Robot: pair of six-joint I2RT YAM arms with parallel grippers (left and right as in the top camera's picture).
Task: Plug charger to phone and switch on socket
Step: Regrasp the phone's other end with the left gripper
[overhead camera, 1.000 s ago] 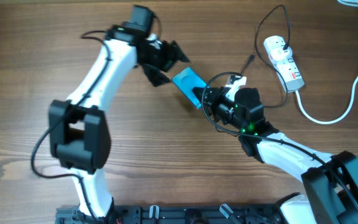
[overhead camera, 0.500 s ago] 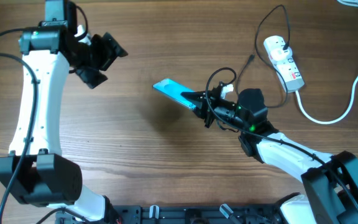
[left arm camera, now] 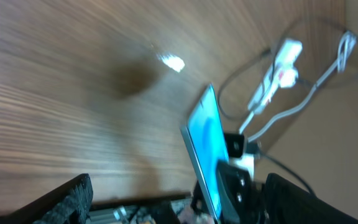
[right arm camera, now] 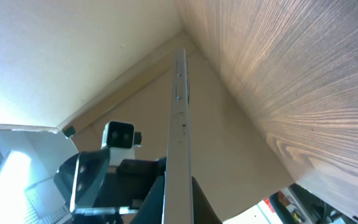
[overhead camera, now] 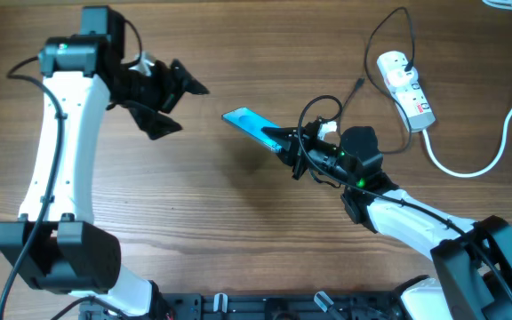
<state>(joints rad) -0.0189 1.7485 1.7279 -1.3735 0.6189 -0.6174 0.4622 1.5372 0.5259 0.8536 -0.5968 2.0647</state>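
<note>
The right end effector (overhead camera: pixel 284 145) was squeezed shut on one end of the phone (overhead camera: pixel 247 124). It held the phone up off the worktop (overhead camera: pixel 238 231), tipped on its side, with the blue screen showing. The left end effector (overhead camera: pixel 178 102) hung wide open with nothing in it, well apart from the phone.

The socket (overhead camera: pixel 409 91) lay far over on the right. The charger (overhead camera: pixel 369 53) looped around it, and its connector tip (overhead camera: pixel 360 85) seemed to lie loose near the socket.

I thought the job now was to bring the empty end effector to the phone. To do it well, the empty end effector should pinch the free end of the phone so it can't flop. The phone must be held very steady. Then the tip should go in straight, not crooked. I couldn't see the little hole on the phone.
</note>
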